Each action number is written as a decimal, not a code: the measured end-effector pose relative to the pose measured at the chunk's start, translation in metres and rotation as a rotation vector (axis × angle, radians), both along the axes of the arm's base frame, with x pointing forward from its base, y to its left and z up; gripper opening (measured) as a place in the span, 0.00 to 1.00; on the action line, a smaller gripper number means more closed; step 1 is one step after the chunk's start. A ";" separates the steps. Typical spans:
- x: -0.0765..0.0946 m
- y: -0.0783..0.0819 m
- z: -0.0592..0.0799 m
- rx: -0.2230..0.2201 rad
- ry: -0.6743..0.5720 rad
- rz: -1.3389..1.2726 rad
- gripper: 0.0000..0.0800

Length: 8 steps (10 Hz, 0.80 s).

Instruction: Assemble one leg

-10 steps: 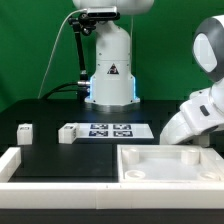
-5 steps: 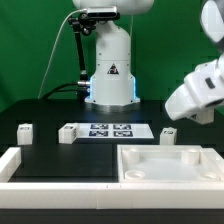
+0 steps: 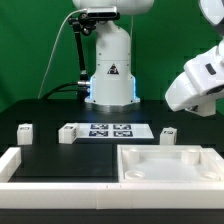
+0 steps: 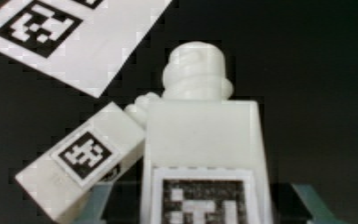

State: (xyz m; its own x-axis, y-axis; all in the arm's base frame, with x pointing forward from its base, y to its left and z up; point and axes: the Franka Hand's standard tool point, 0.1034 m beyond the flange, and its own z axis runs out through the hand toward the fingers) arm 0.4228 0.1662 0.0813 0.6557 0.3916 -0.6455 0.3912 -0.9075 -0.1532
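In the wrist view my gripper (image 4: 208, 206) is shut on a white leg (image 4: 201, 130). The leg's tag face is toward the camera and its rounded threaded tip points away. A grey finger (image 4: 110, 205) shows on each side of it. A second leg (image 4: 83, 152) lies on the black table below, beside the marker board (image 4: 87, 40). In the exterior view my arm (image 3: 198, 85) is raised at the right and the held leg shows below the hand. Three loose legs lie on the table: one at the left (image 3: 22, 131), one by the board (image 3: 67, 133), one at the right (image 3: 168, 134).
The marker board (image 3: 112, 129) lies in the middle of the black table. A large white tray-like piece with a raised rim (image 3: 170, 152) sits at the front right. A white barrier (image 3: 20, 162) runs along the front left. The robot's base (image 3: 110, 70) stands at the back.
My arm has risen from low over the table at the exterior view's right to well above it. The right-hand leg, hidden behind the arm before, now shows.
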 end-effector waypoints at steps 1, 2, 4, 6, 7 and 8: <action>0.005 -0.001 -0.001 0.027 -0.103 -0.011 0.36; 0.004 -0.005 0.001 0.038 -0.152 -0.015 0.36; 0.026 -0.015 0.012 0.084 -0.273 -0.017 0.36; 0.048 -0.024 0.025 0.123 -0.426 -0.034 0.36; 0.060 -0.028 0.029 0.146 -0.520 -0.041 0.36; 0.063 -0.032 0.032 0.162 -0.592 -0.049 0.36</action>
